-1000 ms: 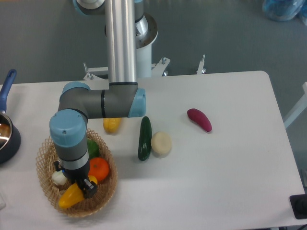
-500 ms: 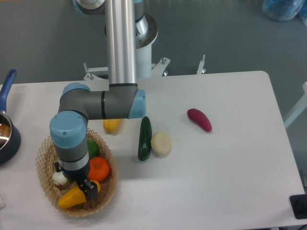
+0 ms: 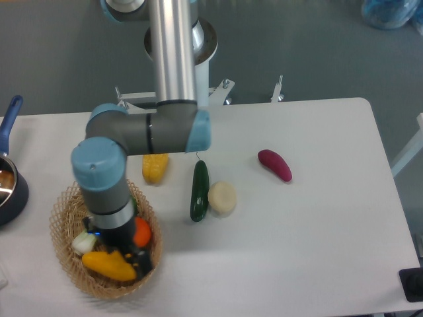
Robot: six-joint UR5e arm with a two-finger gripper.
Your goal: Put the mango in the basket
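The mango, yellow shading to orange, lies low in the round wicker basket at the front left of the table. My gripper is above the basket near the mango's right end, and its dark fingers are open, clear of the mango. The forearm and wrist stand over the basket and hide its middle. An orange and a white bulb also sit in the basket.
A yellow vegetable lies just behind the basket. A cucumber and a pale round vegetable lie mid-table, with a purple eggplant further right. A dark pot with a blue handle is at the left edge.
The arm has shifted slightly right and turned. The gripper rose and let go of the mango, which swung from tilted to nearly level in the basket.
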